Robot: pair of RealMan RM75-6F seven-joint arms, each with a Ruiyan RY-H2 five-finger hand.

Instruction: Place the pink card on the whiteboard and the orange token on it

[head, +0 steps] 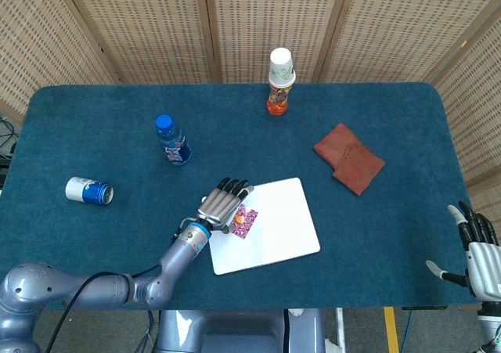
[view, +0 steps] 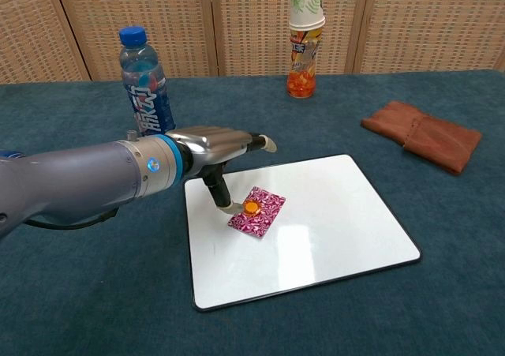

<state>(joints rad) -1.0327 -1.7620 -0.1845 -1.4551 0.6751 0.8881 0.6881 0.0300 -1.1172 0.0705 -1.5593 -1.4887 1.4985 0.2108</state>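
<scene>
Woven rattan screen panels (head: 258,16), blue carpeted table (head: 391,228), even light

The left hand (view: 215,149) hovers over the left edge of the whiteboard (view: 331,214), fingers spread forward and holding nothing, thumb pointing down. The right hand (head: 479,251) rests well off the whiteboard's right side, fingers apart and empty.

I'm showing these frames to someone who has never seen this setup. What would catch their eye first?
Most likely the left hand at the left edge of the whiteboard, fingers lifted, beside the pink card lying on the board with the orange token on top. Next, the bottle capped by a paper cup at the table's far edge, and the blue-capped bottle to its left.
</scene>
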